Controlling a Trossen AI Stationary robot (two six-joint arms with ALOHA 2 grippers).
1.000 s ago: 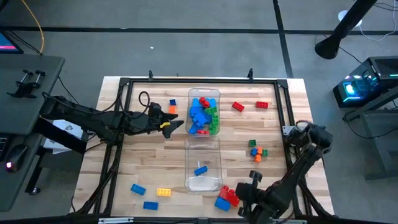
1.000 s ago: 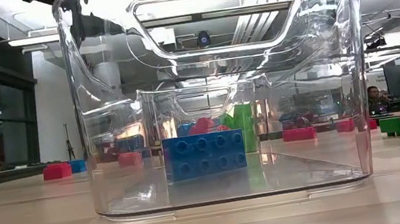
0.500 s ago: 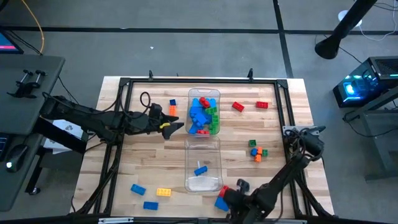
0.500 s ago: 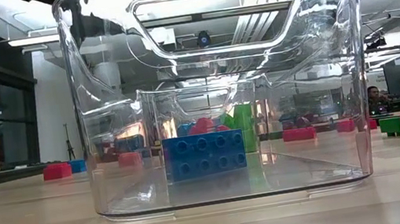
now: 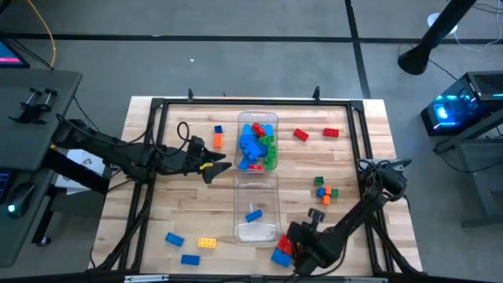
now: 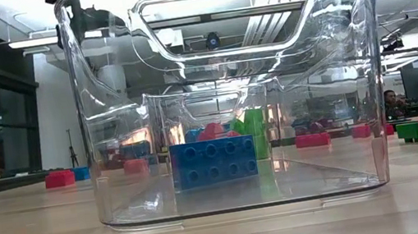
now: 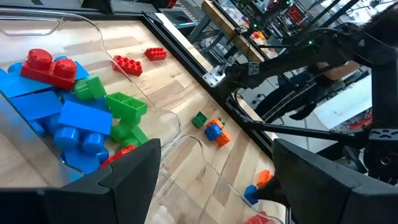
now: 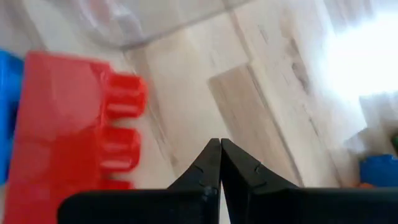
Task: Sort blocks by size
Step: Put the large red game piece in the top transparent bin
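Large blue, red and green blocks [image 5: 257, 145] fill the far clear bin [image 5: 258, 119]. The near clear bin [image 5: 257, 182] holds one small blue brick [image 5: 253, 215], which also shows in the low view [image 6: 213, 162]. My left gripper [image 5: 218, 165] is open and empty, left of the far bin; it also shows in its wrist view [image 7: 217, 180]. My right gripper [image 5: 292, 238] is shut and empty at the table's near edge. It is right beside a red brick [image 8: 68, 149] and a blue brick [image 5: 280, 257] that lie on the table.
Loose bricks lie on the wood: orange and blue [image 5: 218, 135] near the left gripper, two red ones [image 5: 300, 134] [image 5: 331, 132] at the far right, and a green, blue and orange cluster [image 5: 324, 189]. Blue and yellow ones [image 5: 207, 243] lie near left. A black frame [image 5: 157, 103] rims the table.
My right gripper has come down next to the red and blue bricks beside the near bin. My left gripper has moved a little toward the near edge.
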